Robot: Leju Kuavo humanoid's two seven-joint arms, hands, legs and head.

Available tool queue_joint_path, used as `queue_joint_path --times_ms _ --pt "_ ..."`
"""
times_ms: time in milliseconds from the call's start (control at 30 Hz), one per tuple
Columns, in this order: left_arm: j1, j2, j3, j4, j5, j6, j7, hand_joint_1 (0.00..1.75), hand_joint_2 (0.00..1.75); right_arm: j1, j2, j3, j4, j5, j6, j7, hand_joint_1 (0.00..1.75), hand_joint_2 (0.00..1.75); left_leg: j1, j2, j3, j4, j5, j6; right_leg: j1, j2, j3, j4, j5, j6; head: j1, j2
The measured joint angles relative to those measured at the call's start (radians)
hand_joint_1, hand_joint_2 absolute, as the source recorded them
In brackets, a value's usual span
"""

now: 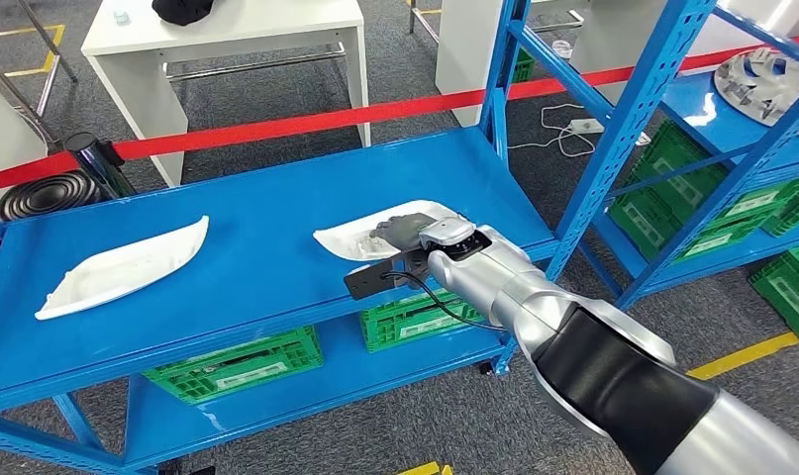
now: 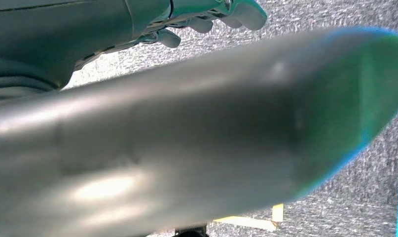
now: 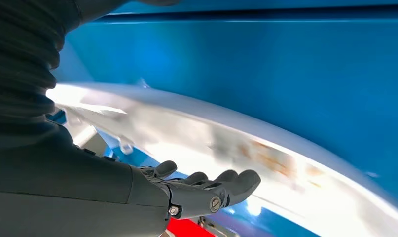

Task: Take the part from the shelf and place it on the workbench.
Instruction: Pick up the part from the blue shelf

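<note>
Two white curved shell parts lie on the top board of the blue shelf (image 1: 276,188): one at the left (image 1: 123,267), one nearer the front right edge (image 1: 350,237). My right hand (image 1: 405,233) reaches over the right part and rests on its near end. In the right wrist view this part (image 3: 266,148) runs across the picture, with the fingers (image 3: 226,185) stretched out along its rim and not closed around it. My left hand (image 2: 211,15) hangs over grey carpet, fingers loosely bent, holding nothing.
Green crates (image 1: 237,366) (image 1: 415,319) sit on the shelf's lower board. A second blue rack (image 1: 662,89) stands at the right, carrying a metal wheel-like part (image 1: 766,84) and more green crates. Red barrier tape (image 1: 306,124), a white table (image 1: 227,30) and a black coiled hose (image 1: 44,193) lie beyond.
</note>
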Motion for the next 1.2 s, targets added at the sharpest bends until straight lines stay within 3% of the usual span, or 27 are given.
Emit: queue_joint_path --times_ms 67,100,200,233,267,333,400,467,567,600,667,733,767,800,867,933,1067,1133,1200 --pt "0.0 0.001 0.0 0.0 0.0 0.0 0.0 0.0 0.0 0.0 -0.004 0.0 0.001 -0.003 -0.002 0.001 0.0 1.75 0.001 0.0 -0.011 0.024 -0.017 -0.012 -0.008 -0.001 0.007 -0.009 0.004 -0.008 -0.003 0.0" --pt "0.0 0.002 0.0 -0.001 0.0 0.0 0.0 0.0 0.0 -0.001 -0.006 0.0 0.002 -0.005 -0.003 0.001 0.0 1.75 0.003 0.0 -0.029 0.062 -0.039 -0.019 -0.012 -0.001 0.01 -0.012 0.005 -0.011 -0.005 0.0" --pt "0.001 0.006 0.0 0.0 0.0 0.0 0.0 0.0 0.0 0.003 -0.009 0.003 0.004 -0.008 -0.002 -0.001 0.0 1.75 0.012 0.001 -0.115 0.23 -0.106 -0.033 -0.014 -0.001 0.011 -0.012 0.003 -0.015 -0.008 0.0" --pt "0.002 0.006 0.0 0.0 0.0 0.0 0.0 0.0 0.0 0.005 -0.01 0.004 0.005 -0.009 -0.001 -0.001 0.0 1.75 0.015 0.001 -0.131 0.254 -0.105 -0.036 -0.015 0.0 0.011 -0.012 0.002 -0.014 -0.008 0.0" --pt "0.003 0.007 0.0 0.0 0.0 0.0 -0.001 0.0 0.0 0.007 -0.012 0.006 0.006 -0.009 -0.001 -0.001 0.0 1.75 0.019 0.001 -0.13 0.244 -0.085 -0.039 -0.018 0.0 0.011 -0.01 0.001 -0.012 -0.008 0.0" --pt "0.004 0.009 0.0 0.0 0.001 0.0 -0.001 0.0 0.0 0.007 -0.014 0.008 0.008 -0.009 0.0 -0.001 0.06 1.75 0.025 0.002 -0.082 0.135 -0.018 -0.046 -0.023 0.0 0.011 -0.004 -0.004 -0.002 -0.008 0.0" --pt "0.003 0.01 0.0 0.0 0.002 0.0 -0.003 0.0 0.0 0.005 -0.016 0.01 0.008 -0.011 0.0 -0.002 0.93 1.75 0.026 0.001 -0.033 0.036 0.013 -0.043 -0.023 0.002 0.008 0.005 -0.01 0.013 -0.01 0.0" --pt "0.004 0.012 0.0 0.0 0.003 0.0 -0.003 0.0 0.0 0.004 -0.019 0.011 0.008 -0.013 0.001 -0.004 1.75 1.75 0.023 -0.002 -0.021 0.014 0.009 -0.026 -0.02 0.003 0.007 0.006 -0.01 0.027 -0.01 0.0" --pt "0.006 0.013 0.0 0.0 0.009 0.0 -0.005 0.0 0.0 0.003 -0.022 0.012 0.008 -0.015 0.002 -0.003 1.75 1.75 0.024 -0.001 -0.022 0.012 0.014 0.0 -0.024 0.002 -0.001 0.023 -0.024 0.042 -0.007 0.0" --pt "0.007 0.013 0.0 0.0 0.011 0.0 -0.007 0.0 0.0 0.002 -0.023 0.012 0.008 -0.015 0.002 -0.001 1.75 1.75 0.025 -0.001 -0.021 0.011 0.016 0.007 -0.024 0.002 -0.018 0.061 -0.046 0.044 -0.006 0.0" --pt "0.01 0.014 0.0 0.0 0.016 0.0 -0.01 0.0 0.0 0.002 -0.026 0.014 0.009 -0.017 0.002 0.005 1.75 1.75 0.022 -0.001 -0.022 0.011 0.016 0.015 -0.022 0.001 -0.078 0.191 -0.108 0.046 -0.005 0.0" --pt "0.017 0.016 0.001 0.0 0.019 0.0 -0.012 0.0 0.0 0.004 -0.03 0.016 0.011 -0.022 0.004 0.01 1.75 1.75 0.015 -0.002 -0.022 0.011 0.015 0.019 -0.017 0.001 -0.127 0.288 -0.134 0.041 -0.004 0.0" --pt "0.019 0.017 0.001 0.0 0.02 0.0 -0.014 0.0 0.44 0.004 -0.033 0.016 0.012 -0.026 0.005 0.012 1.75 1.75 0.012 -0.002 -0.022 0.011 0.015 0.02 -0.014 0.001 -0.128 0.285 -0.122 0.036 -0.004 0.0" --pt "0.021 0.017 0.001 0.0 0.02 0.0 -0.02 0.0 0.87 0.003 -0.037 0.016 0.012 -0.03 0.006 0.013 1.75 1.75 0.008 -0.003 -0.021 0.012 0.015 0.021 -0.01 0.002 -0.106 0.241 -0.093 0.028 -0.004 0.0" --pt "0.022 0.017 0.001 0.0 0.02 -0.006 -0.04 0.0 1.75 -0.003 -0.046 0.016 0.012 -0.036 0.003 0.011 1.75 1.75 0.001 -0.004 -0.019 0.012 0.014 0.021 0.002 0.0 -0.035 0.098 -0.036 0.007 -0.005 0.0" --pt "0.022 0.017 0.001 0.0 0.019 -0.021 -0.069 0.0 1.75 -0.011 -0.053 0.016 0.012 -0.04 -0.003 0.01 1.75 1.75 -0.001 -0.004 -0.018 0.012 0.013 0.017 0.011 -0.003 0.006 0.014 -0.016 -0.004 -0.004 0.0" --pt "0.023 0.019 0.001 -0.001 0.021 -0.042 -0.1 0.0 1.75 -0.015 -0.064 0.016 0.012 -0.046 -0.013 0.011 1.75 1.75 -0.001 -0.002 -0.018 0.02 0.002 -0.003 0.007 -0.006 0.022 -0.006 -0.011 -0.013 -0.004 0.0" --pt "0.023 0.021 0.001 -0.001 0.022 -0.043 -0.104 0.0 1.75 -0.016 -0.066 0.016 0.012 -0.047 -0.017 0.012 1.75 1.75 0.002 -0.002 -0.053 0.098 -0.045 -0.017 -0.001 -0.008 0.029 -0.014 -0.006 -0.019 -0.007 0.0" --pt "0.025 0.023 0.001 -0.001 0.025 -0.044 -0.104 0.0 1.75 -0.014 -0.067 0.016 0.012 -0.047 -0.019 0.013 1.75 1.75 0.009 -0.001 -0.114 0.227 -0.104 -0.029 -0.004 -0.008 0.029 -0.014 -0.006 -0.022 -0.009 0.0"
